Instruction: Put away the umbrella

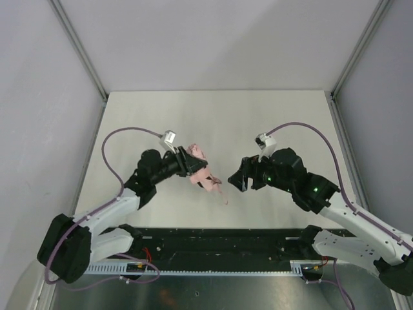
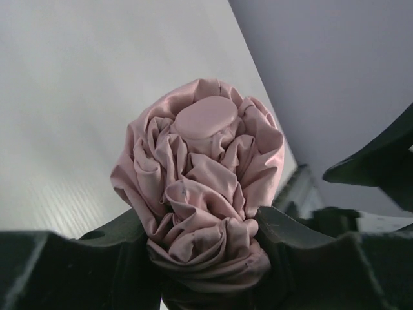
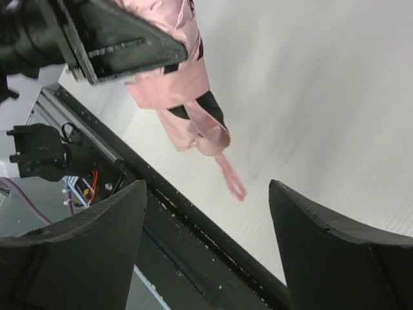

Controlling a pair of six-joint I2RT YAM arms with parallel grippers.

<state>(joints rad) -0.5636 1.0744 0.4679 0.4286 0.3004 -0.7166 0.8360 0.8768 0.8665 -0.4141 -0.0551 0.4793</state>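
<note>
Now L gripper [image 1: 189, 165] clamps the folded pale pink fabric umbrella [image 1: 205, 175] over white table [image 1: 213, 116]. R gripper [image 1: 236, 178] nearby, jaws wide apart.

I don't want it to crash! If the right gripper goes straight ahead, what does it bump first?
Most likely the umbrella, its dangling lower end; the left gripper holds it just ahead. The right gripper is open and aimed there, though depth is unclear.
</note>
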